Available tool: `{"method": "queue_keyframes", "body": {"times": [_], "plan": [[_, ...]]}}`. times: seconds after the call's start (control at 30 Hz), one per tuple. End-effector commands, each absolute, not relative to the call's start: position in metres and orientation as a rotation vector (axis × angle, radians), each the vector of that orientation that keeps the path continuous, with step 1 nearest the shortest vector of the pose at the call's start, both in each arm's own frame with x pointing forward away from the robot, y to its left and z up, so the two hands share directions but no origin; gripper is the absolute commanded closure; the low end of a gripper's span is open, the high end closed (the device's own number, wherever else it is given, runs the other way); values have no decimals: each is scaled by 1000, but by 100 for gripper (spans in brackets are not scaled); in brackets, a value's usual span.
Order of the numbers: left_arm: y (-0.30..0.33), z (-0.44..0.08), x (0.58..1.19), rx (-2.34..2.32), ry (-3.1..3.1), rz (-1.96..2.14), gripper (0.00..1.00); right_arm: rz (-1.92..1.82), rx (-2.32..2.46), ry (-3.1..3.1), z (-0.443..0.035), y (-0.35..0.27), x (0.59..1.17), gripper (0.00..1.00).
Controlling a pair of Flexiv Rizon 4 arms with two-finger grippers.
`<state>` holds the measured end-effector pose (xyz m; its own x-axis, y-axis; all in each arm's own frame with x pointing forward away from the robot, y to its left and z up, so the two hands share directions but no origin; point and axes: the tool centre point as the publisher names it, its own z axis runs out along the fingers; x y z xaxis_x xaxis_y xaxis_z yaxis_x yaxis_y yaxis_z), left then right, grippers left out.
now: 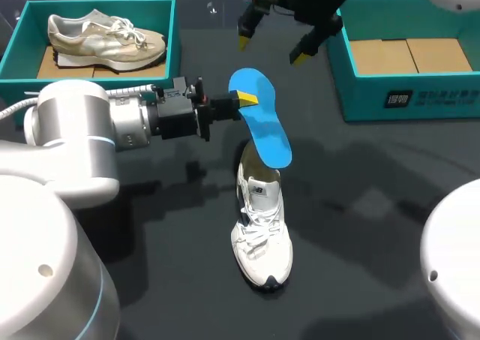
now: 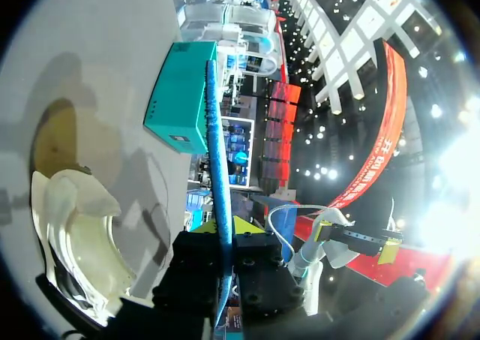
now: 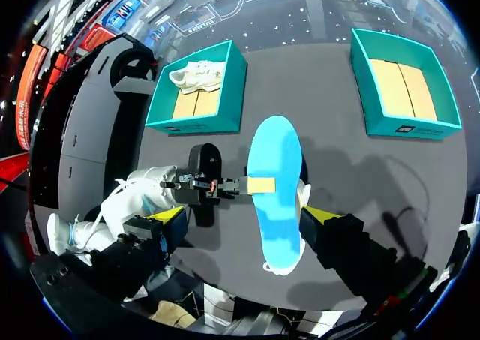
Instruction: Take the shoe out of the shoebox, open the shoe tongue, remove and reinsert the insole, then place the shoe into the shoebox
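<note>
Above white shoe (image 1: 261,231), blue insole (image 1: 262,122) hangs tilted

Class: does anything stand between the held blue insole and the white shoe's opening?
Nothing visible does. The left gripper holds the insole tilted, its lower end well above the shoe's open mouth.

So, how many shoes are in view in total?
2. A beige shoe lies in the teal shoebox at the far left; a white shoe stands on the table, under the blue insole that the left gripper holds.
</note>
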<state>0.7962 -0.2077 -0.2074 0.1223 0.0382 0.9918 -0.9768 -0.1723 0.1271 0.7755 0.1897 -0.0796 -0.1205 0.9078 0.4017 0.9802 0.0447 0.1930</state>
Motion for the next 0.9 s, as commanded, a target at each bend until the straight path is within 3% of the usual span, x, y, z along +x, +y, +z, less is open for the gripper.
{"method": "queue_keyframes", "body": {"times": [0.03,0.9], "plan": [[-209,-208,796,1373,-1007,1255,100,-350,-2132,-2301,-80,205,782,0],[-209,-208,796,1373,-1007,1255,100,-336,-2135,-2301,-85,217,782,0]]}}
